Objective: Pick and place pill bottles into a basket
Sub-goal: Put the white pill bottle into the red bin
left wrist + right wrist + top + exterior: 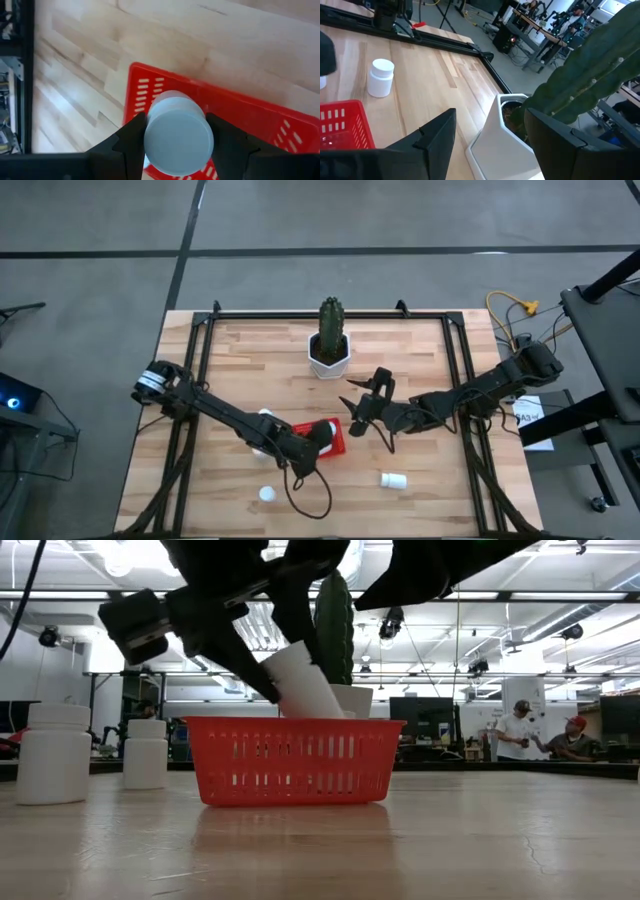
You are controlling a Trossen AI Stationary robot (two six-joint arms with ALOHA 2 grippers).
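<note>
Clamped in the left tool (175, 145), a white pill bottle (177, 135) hangs tilted over the red basket (240, 107) mid-worktop (260, 370). Right tool (362, 408), at the basket's two o'clock, gapes empty near the cactus pot (328, 358).
</note>
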